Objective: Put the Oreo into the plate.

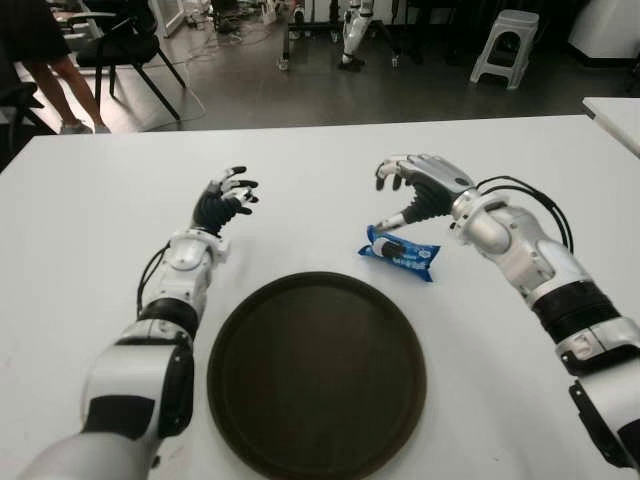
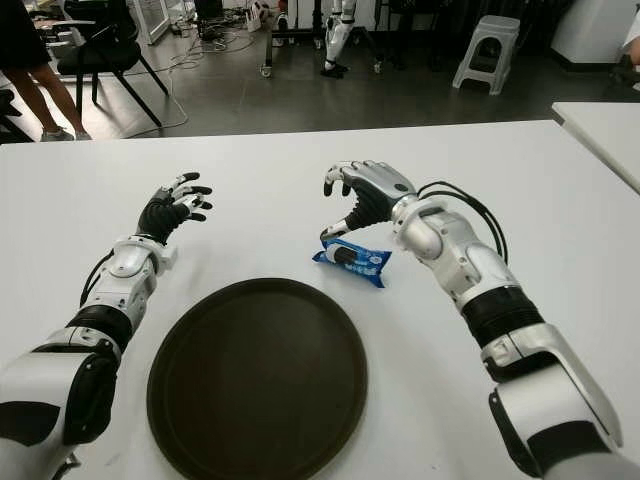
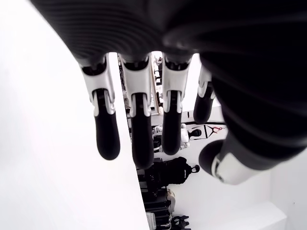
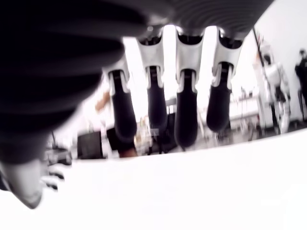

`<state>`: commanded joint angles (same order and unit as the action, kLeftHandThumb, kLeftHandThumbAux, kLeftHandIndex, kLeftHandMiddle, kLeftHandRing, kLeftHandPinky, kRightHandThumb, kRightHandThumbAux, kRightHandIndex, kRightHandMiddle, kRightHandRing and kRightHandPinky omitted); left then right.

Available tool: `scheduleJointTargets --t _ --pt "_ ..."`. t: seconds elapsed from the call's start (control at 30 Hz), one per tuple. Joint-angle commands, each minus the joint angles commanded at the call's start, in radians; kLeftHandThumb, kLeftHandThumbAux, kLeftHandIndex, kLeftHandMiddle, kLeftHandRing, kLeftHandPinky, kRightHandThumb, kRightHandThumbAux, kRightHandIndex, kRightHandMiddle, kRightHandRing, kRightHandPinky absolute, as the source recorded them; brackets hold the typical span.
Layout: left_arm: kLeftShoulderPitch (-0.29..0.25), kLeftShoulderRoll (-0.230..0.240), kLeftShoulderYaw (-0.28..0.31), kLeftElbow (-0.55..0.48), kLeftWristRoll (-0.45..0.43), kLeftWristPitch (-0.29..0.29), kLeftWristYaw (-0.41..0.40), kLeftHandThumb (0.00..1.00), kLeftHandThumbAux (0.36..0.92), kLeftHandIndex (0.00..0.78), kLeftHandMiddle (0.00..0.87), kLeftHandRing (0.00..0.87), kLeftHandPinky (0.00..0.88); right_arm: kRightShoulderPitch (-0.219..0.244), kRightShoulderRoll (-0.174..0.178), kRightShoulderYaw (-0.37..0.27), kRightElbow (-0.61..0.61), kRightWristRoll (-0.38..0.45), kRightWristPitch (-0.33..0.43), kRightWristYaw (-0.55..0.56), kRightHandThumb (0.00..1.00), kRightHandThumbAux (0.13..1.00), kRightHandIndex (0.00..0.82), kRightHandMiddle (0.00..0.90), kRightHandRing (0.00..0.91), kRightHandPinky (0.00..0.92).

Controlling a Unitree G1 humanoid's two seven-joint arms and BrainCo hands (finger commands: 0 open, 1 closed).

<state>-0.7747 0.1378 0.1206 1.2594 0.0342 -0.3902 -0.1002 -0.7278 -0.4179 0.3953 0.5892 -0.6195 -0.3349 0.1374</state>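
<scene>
A blue Oreo packet (image 1: 400,254) lies flat on the white table (image 1: 90,220), just beyond the far right rim of the round dark plate (image 1: 316,372). My right hand (image 1: 404,190) hovers over the packet's far end, fingers (image 1: 383,172) curved and spread, thumb pointing down near the packet, nothing held. In the right wrist view its fingers (image 4: 185,114) hang open over bare table. My left hand (image 1: 228,198) shows to the left of the plate's far side, fingers (image 3: 139,124) relaxed and empty.
Beyond the table's far edge are a black chair (image 1: 125,50), a white stool (image 1: 504,42), a person's legs (image 1: 70,85) and another robot's legs (image 1: 355,35). A second white table corner (image 1: 615,115) shows at the right.
</scene>
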Motion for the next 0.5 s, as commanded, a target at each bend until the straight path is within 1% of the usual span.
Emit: scheduleJointTargets --t 0.2,0.3,0.43,0.5 --pt "0.001 0.001 -0.007 0.000 0.006 -0.002 0.010 0.196 0.673 0.186 0.312 0.366 0.423 0.003 0.005 -0.013 0.000 0.006 0.011 -0.006 0.000 0.587 0.000 0.000 0.000 0.000" --pt "0.002 0.002 -0.010 0.000 0.009 -0.003 0.014 0.187 0.672 0.186 0.311 0.364 0.420 0.012 0.019 -0.031 -0.004 0.010 0.029 -0.042 0.000 0.592 0.000 0.000 0.000 0.000" --pt "0.001 0.001 -0.009 0.000 0.011 -0.001 0.016 0.184 0.668 0.184 0.312 0.366 0.417 0.018 0.036 -0.047 0.004 0.009 0.029 -0.111 0.000 0.619 0.000 0.000 0.006 0.056" --pt "0.000 0.001 -0.008 -0.001 0.010 0.000 0.015 0.188 0.669 0.184 0.313 0.365 0.410 0.019 0.044 -0.052 0.016 0.009 0.022 -0.144 0.000 0.637 0.004 0.012 0.036 0.107"
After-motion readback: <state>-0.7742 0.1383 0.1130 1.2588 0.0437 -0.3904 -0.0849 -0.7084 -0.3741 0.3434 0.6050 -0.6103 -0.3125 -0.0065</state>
